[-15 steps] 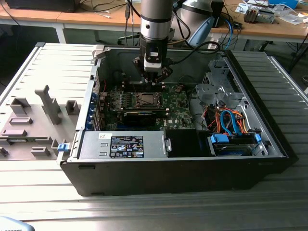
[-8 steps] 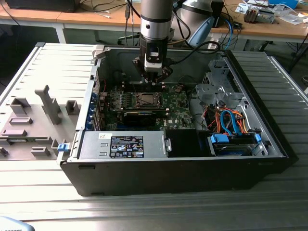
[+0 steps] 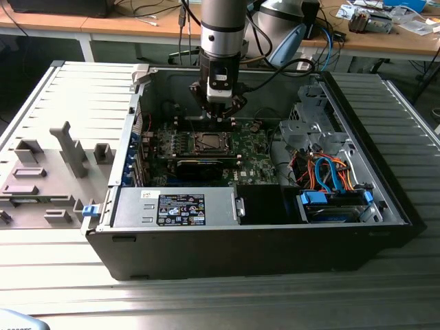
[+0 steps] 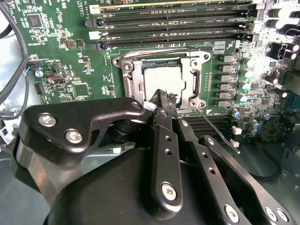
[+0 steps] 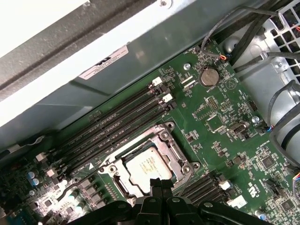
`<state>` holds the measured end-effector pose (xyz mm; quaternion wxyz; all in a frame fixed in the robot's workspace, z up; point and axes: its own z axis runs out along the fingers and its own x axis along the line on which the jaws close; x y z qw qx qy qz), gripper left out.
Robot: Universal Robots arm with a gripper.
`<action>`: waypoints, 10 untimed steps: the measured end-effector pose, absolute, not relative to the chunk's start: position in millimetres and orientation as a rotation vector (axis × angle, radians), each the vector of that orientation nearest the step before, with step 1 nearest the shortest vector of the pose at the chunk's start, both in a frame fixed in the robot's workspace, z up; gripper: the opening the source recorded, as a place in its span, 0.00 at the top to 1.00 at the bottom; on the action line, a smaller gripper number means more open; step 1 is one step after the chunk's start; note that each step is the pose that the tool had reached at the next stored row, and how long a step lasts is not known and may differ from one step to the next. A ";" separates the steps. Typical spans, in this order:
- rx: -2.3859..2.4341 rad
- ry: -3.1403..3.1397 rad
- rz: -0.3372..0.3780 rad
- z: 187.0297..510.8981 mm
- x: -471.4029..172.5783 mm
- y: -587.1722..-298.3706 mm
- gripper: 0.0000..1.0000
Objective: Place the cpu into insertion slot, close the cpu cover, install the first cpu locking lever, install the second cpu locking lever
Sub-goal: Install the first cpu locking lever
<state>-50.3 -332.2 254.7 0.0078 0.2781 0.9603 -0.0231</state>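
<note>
The cpu lies flat in the insertion slot on the green board. The silvery cpu cover lies down around it, and the chip's pale face shows through its window. My gripper hangs above the socket, its black fingers shut together with nothing between them. One thin locking lever sticks out free from a socket corner. A second wire lever runs along the socket's edge by the memory slots.
Long black memory slots run beside the socket. The open computer case walls in the board, with a drive cage and blue and orange cables at the exterior view's right. A grey fixture tray lies at the exterior view's left.
</note>
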 end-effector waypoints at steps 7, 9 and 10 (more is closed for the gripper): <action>0.858 3.005 -0.072 254.7 -50.3 -332.2 0.89; 0.854 3.006 -0.072 254.7 -50.3 -332.2 0.89; 0.853 3.006 -0.072 254.7 -50.3 -332.2 0.89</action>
